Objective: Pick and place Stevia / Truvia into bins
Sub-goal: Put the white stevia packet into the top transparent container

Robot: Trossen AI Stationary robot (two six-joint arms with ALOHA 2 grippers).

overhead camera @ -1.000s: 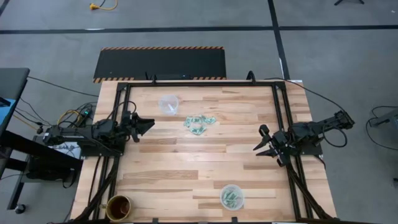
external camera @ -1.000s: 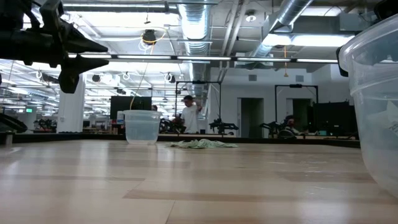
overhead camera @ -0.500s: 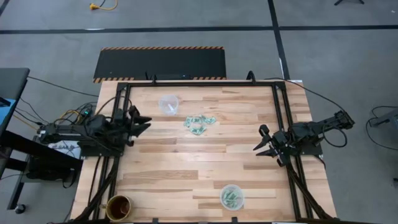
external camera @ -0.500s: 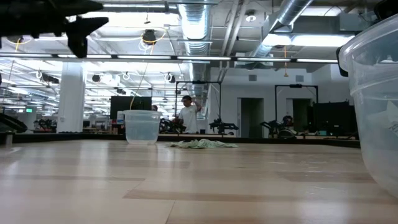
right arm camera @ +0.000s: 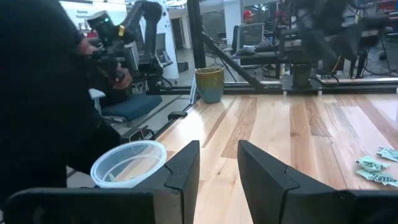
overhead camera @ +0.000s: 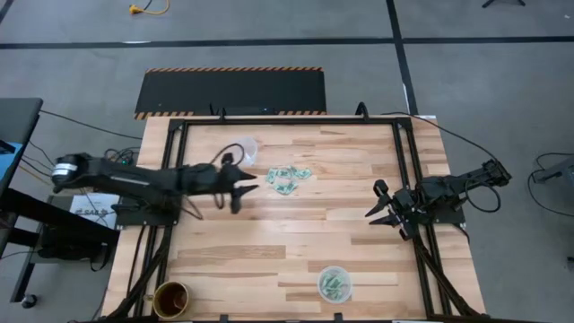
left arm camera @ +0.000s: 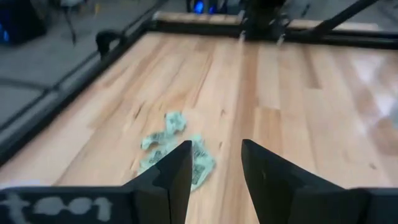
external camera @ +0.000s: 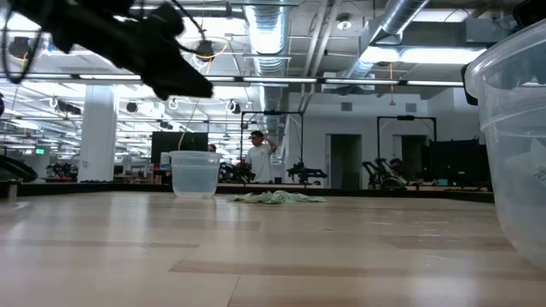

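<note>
- Stretched far out from its earlier spot at the worktop's left edge, the left arm in the high view now reaches toward the middle, and its left gripper (overhead camera: 244, 190) hangs just beside the loose pile of Stevia / Truvia packets (overhead camera: 287, 177), with its fingers parted and empty. The empty clear cup (overhead camera: 243, 149) stands near the far edge, close to the pile. The second clear cup (overhead camera: 335, 284), near the front edge, already has packets in it. A brown cup (overhead camera: 170, 299) sits at the front left corner of the worktop (overhead camera: 269, 242). The right gripper (overhead camera: 380, 208) waits at the right edge, where it was before, fingers spread and holding nothing.
- From the low view, the left arm crosses the upper left, with the left gripper (external camera: 183, 81) above the worktop (external camera: 256, 256). The empty clear cup (external camera: 194, 174) stands far back, and the packets (external camera: 277, 198) lie just beside it. The second clear cup (external camera: 512, 145) looms close at the right edge. A person (external camera: 256, 158) stands in the room behind.
- Looking past the left wrist, the packets (left arm camera: 174, 146) lie on the wood a little ahead, mostly behind the left finger's tip.
- Looking past the right wrist, the open fingers (right arm camera: 183, 168) are empty; a clear cup (right arm camera: 129, 163) stands beside them, the brown cup (right arm camera: 211, 84) farther off, and a few packets (right arm camera: 376, 169) lie at the side.
</note>
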